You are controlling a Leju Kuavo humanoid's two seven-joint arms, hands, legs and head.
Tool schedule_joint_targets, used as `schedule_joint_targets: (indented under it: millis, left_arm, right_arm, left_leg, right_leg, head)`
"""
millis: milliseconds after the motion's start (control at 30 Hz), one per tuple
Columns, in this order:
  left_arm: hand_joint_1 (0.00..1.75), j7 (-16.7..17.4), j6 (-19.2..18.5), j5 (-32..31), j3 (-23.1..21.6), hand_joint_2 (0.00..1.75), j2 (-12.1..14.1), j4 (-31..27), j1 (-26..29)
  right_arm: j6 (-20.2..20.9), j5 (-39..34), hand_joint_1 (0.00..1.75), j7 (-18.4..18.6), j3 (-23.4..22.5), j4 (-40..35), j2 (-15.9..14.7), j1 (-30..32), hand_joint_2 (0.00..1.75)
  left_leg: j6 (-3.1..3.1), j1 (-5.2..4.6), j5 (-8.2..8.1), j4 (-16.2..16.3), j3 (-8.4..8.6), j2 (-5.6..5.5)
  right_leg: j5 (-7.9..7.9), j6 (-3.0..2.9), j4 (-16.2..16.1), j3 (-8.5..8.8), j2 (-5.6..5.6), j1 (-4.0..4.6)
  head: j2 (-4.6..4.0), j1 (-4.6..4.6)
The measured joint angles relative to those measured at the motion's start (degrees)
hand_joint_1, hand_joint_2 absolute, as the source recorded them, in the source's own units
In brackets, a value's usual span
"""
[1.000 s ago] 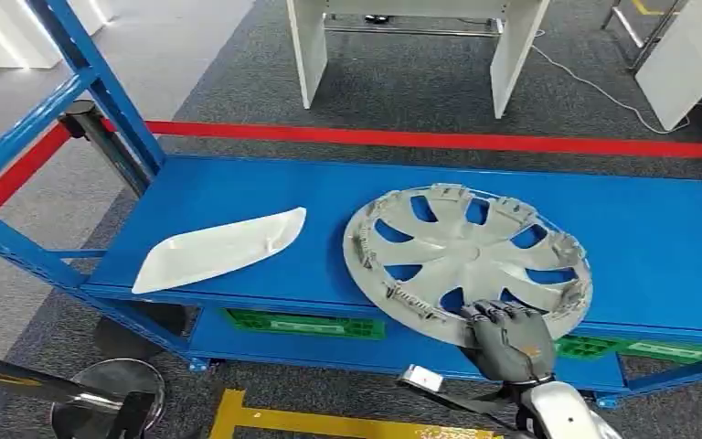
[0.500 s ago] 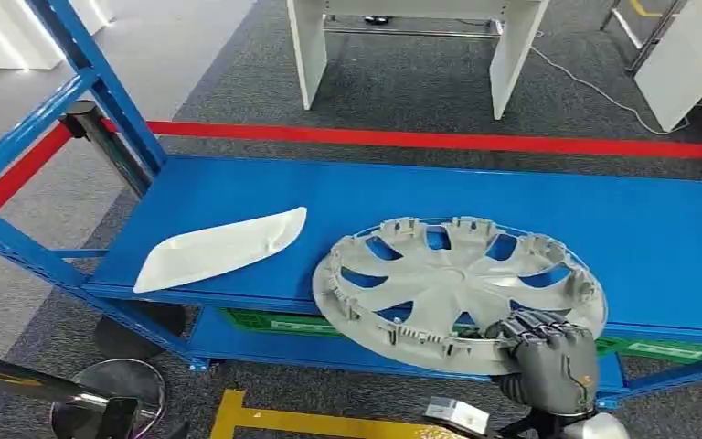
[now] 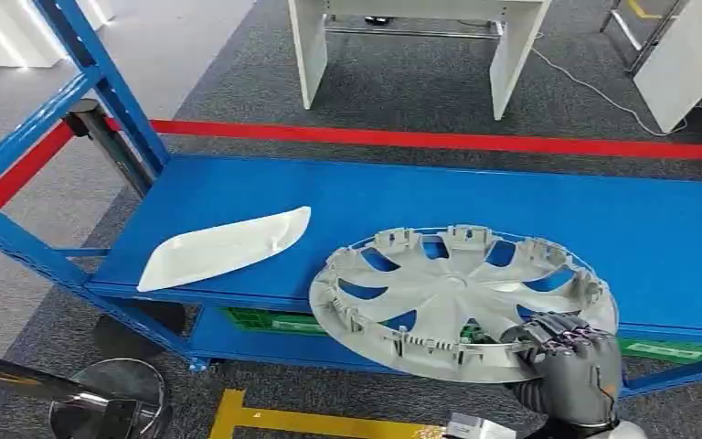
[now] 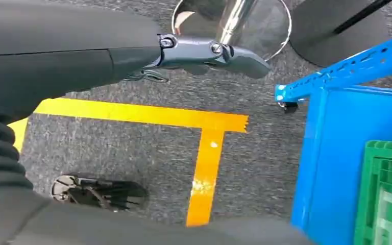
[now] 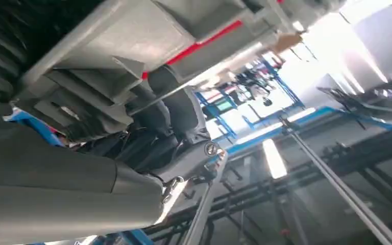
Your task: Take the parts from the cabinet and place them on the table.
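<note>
The blue cabinet (image 3: pixel 347 197) spans the head view, its broad shelf running left to right with green crates (image 3: pixel 279 323) on the level beneath. The grey wheel cover (image 3: pixel 448 297) is the largest part on it: it sits at the near right of the shelf, inner side up, tilted, with its near rim hanging out past the shelf's front edge. The right hand (image 3: pixel 567 370) holds that near-right rim from below and in front, its dark fingers (image 3: pixel 558 331) curled over the edge onto the ribbed inner face; in the right wrist view the cover's underside lies right against the hand, though the thumb's contact is hard to make out there. The white trim panel (image 3: pixel 224 248) lies flat to the left, well apart from the cover. In the left wrist view the left hand (image 4: pixel 212 53) hangs over carpet and yellow floor tape (image 4: pixel 204 153), holding nothing; its finger spread cannot be told.
</note>
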Motion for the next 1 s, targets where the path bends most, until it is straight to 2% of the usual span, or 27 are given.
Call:
schedule_joint_targets:
  millis: [67,100,133,167,200,233,267,300,333,367,400,433,467,567,600,633,667,733,767,800,833,867,900,933,967,1000]
  left_arm:
    - [0.00,0.3,0.7,-0.9,0.0,0.00,-0.1,0.0,0.1]
    - [0.00,0.5,1.4,-1.6,0.0,0.00,-0.3,0.0,0.1]
    - [0.00,0.5,1.8,-2.3,0.0,0.00,-0.7,0.0,0.1]
    - [0.00,0.6,2.1,-2.7,0.0,0.00,-0.7,0.0,0.1]
    - [0.00,0.7,2.2,-2.8,0.0,0.00,-0.8,0.0,0.2]
    - [0.00,0.7,2.3,-3.0,0.0,0.00,-0.9,0.0,0.2]
    - [0.00,0.7,2.3,-3.0,0.0,0.00,-1.0,0.0,0.2]
    - [0.00,0.7,2.3,-3.2,0.0,0.00,-1.0,0.0,0.2]
    - [0.00,0.7,2.3,-3.3,0.0,0.00,-1.2,0.0,0.2]
    - [0.00,0.7,2.3,-3.3,0.0,0.00,-1.2,0.0,0.2]
    - [0.00,0.7,2.3,-3.3,0.0,0.00,-1.4,0.0,0.2]
    - [0.00,0.7,2.3,-3.3,0.0,0.00,-1.4,0.0,0.2]
    - [0.00,0.7,2.3,-3.3,0.0,0.00,-1.4,0.0,0.2]
    - [0.00,0.7,2.3,-3.3,0.0,0.00,-1.4,0.0,0.2]
    - [0.00,0.7,2.3,-3.3,0.0,0.00,-1.4,0.0,0.2]
    - [0.00,0.7,2.4,-3.4,0.0,0.00,-1.3,0.0,0.2]
    - [0.00,0.7,2.5,-3.5,0.0,0.00,-1.3,0.0,0.2]
    - [0.00,0.9,2.9,-3.9,0.0,0.00,-1.4,0.1,0.1]
    - [0.00,0.9,2.9,-3.9,0.0,0.00,-1.5,0.1,0.1]
    - [0.00,0.9,2.8,-3.8,0.0,0.00,-1.5,0.1,0.1]
    - [0.00,0.9,2.8,-3.6,0.0,0.00,-1.5,0.1,0.1]
    - [0.00,0.9,2.8,-3.6,0.0,0.00,-1.5,0.0,0.1]
    - [0.00,0.9,2.8,-3.6,0.0,0.00,-1.5,0.0,0.0]
    - [0.00,0.9,2.8,-3.9,0.0,0.00,-1.5,0.0,0.0]
    - [0.00,0.9,2.8,-3.9,0.0,0.00,-1.5,0.1,-0.1]
    - [0.00,0.9,2.8,-4.0,0.0,0.00,-1.6,0.1,-0.2]
  right_arm:
    - [0.0,-1.3,1.75,-1.5,-0.5,-1.2,0.5,0.7,1.75]
    - [0.0,-2.5,1.75,-2.4,-0.8,-2.1,0.8,0.9,1.75]
    - [0.0,-4.0,1.75,-3.3,-1.3,-2.9,0.8,1.2,1.75]
    - [0.0,-5.3,1.75,-4.0,-1.6,-3.5,1.0,1.3,1.75]
    - [0.0,-6.3,1.75,-4.3,-1.7,-3.9,1.1,1.4,1.75]
    - [0.0,-6.9,1.75,-4.6,-1.7,-4.2,1.1,1.6,1.75]
    - [0.0,-7.2,1.75,-4.7,-1.7,-4.3,1.2,1.8,1.75]
    - [0.0,-7.5,1.75,-4.8,-1.8,-4.5,1.2,2.0,1.75]
    - [0.0,-7.6,1.75,-4.8,-2.0,-4.7,1.2,2.1,1.75]
    - [0.0,-7.6,1.75,-4.8,-2.1,-4.8,1.2,2.2,1.75]
    - [0.0,-7.6,1.75,-4.8,-2.2,-5.0,1.2,2.1,1.75]
    - [0.0,-7.6,1.75,-4.8,-2.2,-5.3,1.3,2.1,1.75]
    - [0.0,-7.6,1.75,-4.8,-2.3,-5.3,1.3,2.1,1.75]
    - [0.0,-8.6,1.75,-5.3,-2.4,-5.7,1.6,2.4,1.75]
    - [0.0,-8.8,1.75,-5.5,-2.4,-5.7,1.6,2.4,1.75]
    - [0.0,-9.1,1.75,-5.8,-2.5,-5.8,1.7,2.3,1.75]
    - [0.0,-9.4,1.75,-6.0,-2.6,-6.0,1.7,2.5,1.75]
    - [0.0,-9.7,1.75,-6.2,-2.8,-6.2,1.8,2.6,1.75]
    - [0.0,-10.0,1.75,-6.3,-2.9,-6.3,1.9,2.6,1.75]
    - [0.0,-10.3,1.75,-6.5,-3.1,-6.4,2.0,2.7,1.75]
    - [0.0,-10.5,1.75,-6.7,-3.1,-6.6,2.0,2.8,1.75]
    - [0.0,-10.9,1.75,-7.0,-3.2,-6.7,2.1,2.9,1.75]
    - [0.0,-11.3,1.75,-7.2,-3.2,-6.9,2.1,3.0,1.75]
    - [0.0,-11.5,1.75,-7.4,-3.2,-7.2,2.1,3.2,1.75]
    - [0.0,-11.7,1.75,-7.5,-3.2,-7.4,2.1,3.3,1.75]
    - [0.0,-11.8,1.75,-7.6,-3.3,-7.7,2.1,3.3,1.75]
  left_leg:
    - [0.46,-0.12,0.41,0.1,-0.07,0.00]
    - [0.98,0.39,1.11,-0.9,0.04,0.11]
    - [1.28,0.59,1.53,-1.3,0.03,0.57]
    - [1.58,0.62,1.71,-1.3,-0.24,0.57]
    - [1.63,0.57,1.76,-1.3,-0.46,0.64]
    - [1.65,0.49,1.88,-1.2,-0.69,0.80]
    - [1.65,0.42,1.99,-1.1,-0.92,0.85]
    - [1.56,0.39,2.06,-1.1,-1.13,0.87]
    - [1.48,0.39,2.11,-1.0,-1.16,0.86]
    - [1.44,0.42,2.12,-0.9,-1.17,0.85]
    - [1.39,0.47,2.10,-0.6,-1.18,0.81]
    - [1.11,0.51,1.95,-0.3,-1.30,0.77]
    - [0.63,0.28,1.94,-0.1,-1.84,0.72]
    - [-0.52,0.31,2.65,0.4,-2.59,0.58]
    - [-0.73,0.23,2.72,0.5,-2.81,0.47]
    - [-1.11,0.44,1.43,1.3,-3.33,0.95]
    - [-1.51,0.49,-0.87,3.5,-4.12,1.53]
    - [-2.15,0.93,-6.24,12.1,-7.08,1.81]
    - [-2.33,1.07,-7.94,16.0,-8.23,1.84]
    - [-2.40,1.15,-8.30,17.8,-8.33,1.86]
    - [-2.36,1.18,-7.27,16.9,-7.30,1.87]
    - [-2.19,1.18,-5.27,13.6,-5.16,1.88]
    - [-1.87,1.16,-2.81,8.0,-1.74,1.89]
    - [-1.51,1.12,-1.15,2.6,1.48,1.90]
    - [-1.24,0.98,-2.32,-0.6,3.14,1.94]
    - [-1.22,0.69,-1.63,-1.2,3.23,1.89]
  right_leg:
    - [0.55,0.64,-0.4,0.11,0.08,-0.14]
    - [0.22,0.83,-0.2,0.04,0.11,0.04]
    - [-1.30,0.74,0.8,-0.82,-0.03,0.09]
    - [-3.71,0.60,3.9,-2.12,-0.06,0.15]
    - [-5.86,0.64,8.0,-3.77,-0.09,0.10]
    - [-8.13,0.76,13.2,-5.90,-0.09,0.10]
    - [-9.34,0.82,16.7,-7.43,-0.11,0.11]
    - [-9.25,0.86,18.4,-8.08,-0.12,0.12]
    - [-7.48,0.83,16.8,-7.02,-0.14,0.12]
    - [-4.72,0.78,12.6,-4.65,-0.14,0.11]
    - [-1.97,0.69,6.8,-1.57,-0.14,0.06]
    - [-0.92,0.61,1.8,0.89,-0.03,-0.01]
    - [-2.06,0.61,1.0,2.60,0.39,0.21]
    - [-1.62,-0.21,0.8,1.33,0.46,0.42]
    - [-1.23,-0.80,0.6,1.08,0.26,0.16]
    - [-0.89,-1.34,0.5,0.77,-0.11,-0.01]
    - [-0.64,-1.76,0.5,0.43,-0.25,0.01]
    - [-0.10,-2.28,0.5,-0.41,-0.76,0.20]
    - [0.18,-2.32,0.6,-0.86,-0.96,0.32]
    - [0.50,-2.30,0.7,-1.31,-1.16,0.43]
    - [0.77,-2.29,0.7,-1.73,-1.32,0.51]
    - [1.07,-2.25,0.8,-2.13,-1.41,0.60]
    - [1.33,-2.15,0.9,-2.43,-1.46,0.66]
    - [1.56,-2.01,0.9,-2.55,-1.52,0.68]
    - [1.89,-1.74,0.9,-2.77,-1.63,0.76]
    - [2.32,-1.38,0.9,-2.99,-1.64,0.81]
  head:
    - [0.00,-0.02]
    - [0.00,-0.02]
    - [0.00,0.04]
    - [0.00,0.28]
    - [0.00,0.39]
    - [0.00,0.31]
    - [0.00,0.33]
    - [0.00,0.35]
    - [0.00,0.37]
    - [0.00,0.37]
    - [0.00,0.37]
    - [0.00,0.37]
    - [0.00,0.37]
    - [0.00,0.26]
    - [0.00,0.24]
    - [0.00,0.22]
    - [0.00,-0.26]
    - [0.00,-0.42]
    - [0.00,-0.42]
    - [0.00,-0.44]
    - [0.00,-0.44]
    - [0.00,-0.44]
    - [0.00,-0.46]
    - [0.00,-0.44]
    - [0.00,-0.39]
    - [0.00,-0.35]
